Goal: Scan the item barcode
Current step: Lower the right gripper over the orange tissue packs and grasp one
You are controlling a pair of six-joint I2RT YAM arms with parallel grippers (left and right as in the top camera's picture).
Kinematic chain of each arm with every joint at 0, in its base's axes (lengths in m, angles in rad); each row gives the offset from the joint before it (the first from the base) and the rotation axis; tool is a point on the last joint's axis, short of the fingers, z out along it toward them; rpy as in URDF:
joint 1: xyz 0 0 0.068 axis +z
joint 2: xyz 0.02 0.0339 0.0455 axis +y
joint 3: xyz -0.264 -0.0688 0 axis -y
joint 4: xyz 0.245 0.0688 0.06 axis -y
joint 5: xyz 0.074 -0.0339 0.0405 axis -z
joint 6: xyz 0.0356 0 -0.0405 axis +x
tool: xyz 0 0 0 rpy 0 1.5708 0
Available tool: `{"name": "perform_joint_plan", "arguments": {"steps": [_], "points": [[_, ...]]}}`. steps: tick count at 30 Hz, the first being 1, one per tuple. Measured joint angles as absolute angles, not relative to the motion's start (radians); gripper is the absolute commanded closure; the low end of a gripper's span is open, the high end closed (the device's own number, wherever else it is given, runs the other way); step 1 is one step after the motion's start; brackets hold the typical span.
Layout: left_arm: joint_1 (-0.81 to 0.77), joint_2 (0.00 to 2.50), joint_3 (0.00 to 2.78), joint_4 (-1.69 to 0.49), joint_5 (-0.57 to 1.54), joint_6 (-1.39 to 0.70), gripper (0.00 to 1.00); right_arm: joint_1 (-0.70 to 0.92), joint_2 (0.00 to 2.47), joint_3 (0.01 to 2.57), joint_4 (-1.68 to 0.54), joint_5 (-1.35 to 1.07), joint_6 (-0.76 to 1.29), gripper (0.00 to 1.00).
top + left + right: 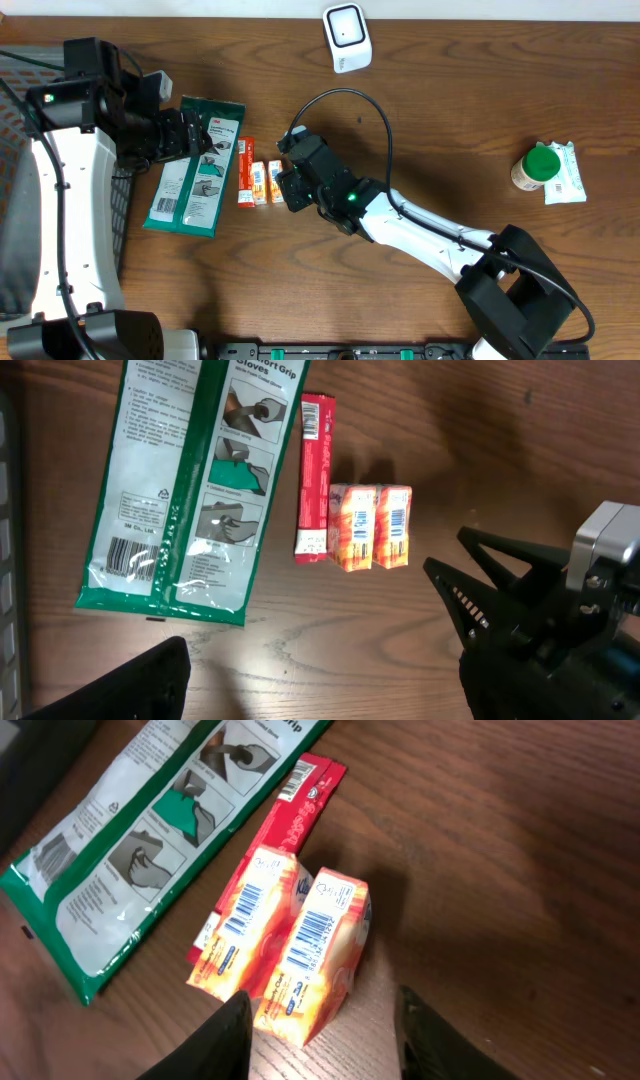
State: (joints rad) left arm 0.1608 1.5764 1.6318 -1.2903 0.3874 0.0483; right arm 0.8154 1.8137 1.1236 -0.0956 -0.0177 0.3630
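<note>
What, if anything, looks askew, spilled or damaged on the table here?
Nothing stands out. The green glove packet, red pack and orange boxes lie side by side, intact; nothing is spilled.

Evenly lit, fairly sharp; soft shadows beside the boxes (290,945), mild glare on the table (225,650).

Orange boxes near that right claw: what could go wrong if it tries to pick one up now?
1. The right orange box sits pressed against the left orange box, so the right gripper, open close by, may pinch both or shove the neighbour into the red pack.
2. Its barcode faces up; a finger closing over it could hide it from the white device, probably the scanner.
</note>
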Motion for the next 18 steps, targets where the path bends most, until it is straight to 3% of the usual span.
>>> {"name": "perform_joint_plan", "arguments": {"steps": [3,18], "points": [[0.161,1.576,1.632,-1.290,0.387,0.048,0.13,0.815,1.814,1.124,-0.096,0.013,0.375,0.53],[0.161,1.576,1.632,-1.290,0.387,0.048,0.13,0.816,1.859,1.124,-0.077,0.058,0.459,0.52]]}}
